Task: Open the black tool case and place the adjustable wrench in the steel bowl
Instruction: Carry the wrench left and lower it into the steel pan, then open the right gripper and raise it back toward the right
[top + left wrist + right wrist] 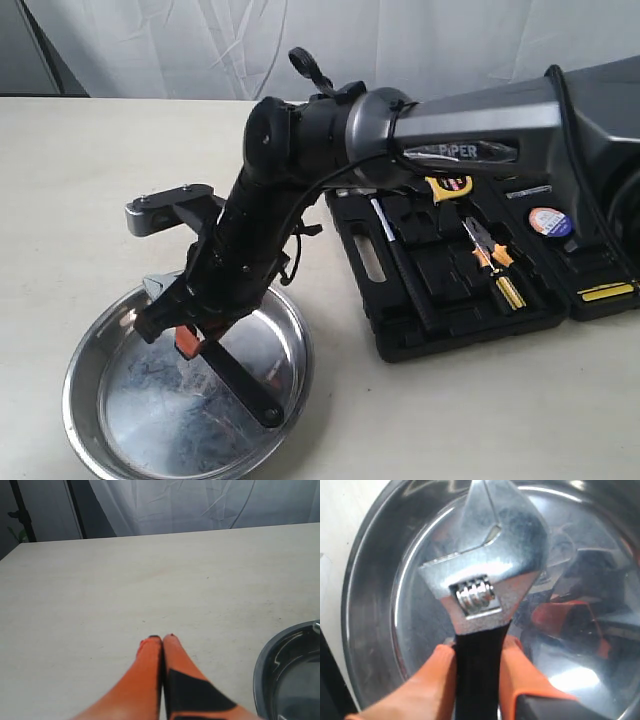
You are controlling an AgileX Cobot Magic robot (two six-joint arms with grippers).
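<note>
The adjustable wrench (485, 570) has a shiny silver jaw head and a black handle. My right gripper (479, 647) is shut on the handle just behind the head. It holds the wrench over the steel bowl (370, 605). In the exterior view the right arm reaches across to the bowl (150, 410) at the front left. The gripper (187, 340) is above the bowl and the wrench handle (245, 385) slants down toward its bottom. The black tool case (390, 330) lies open on the right. My left gripper (162, 639) is shut on nothing above bare table, beside the bowl's rim (262, 665).
The open case holds orange-handled pliers (487, 250), a yellow tape measure (450, 187) and a long black-handled tool (402, 265). Its lid (590, 270) lies behind on the right. A white curtain hangs behind the table.
</note>
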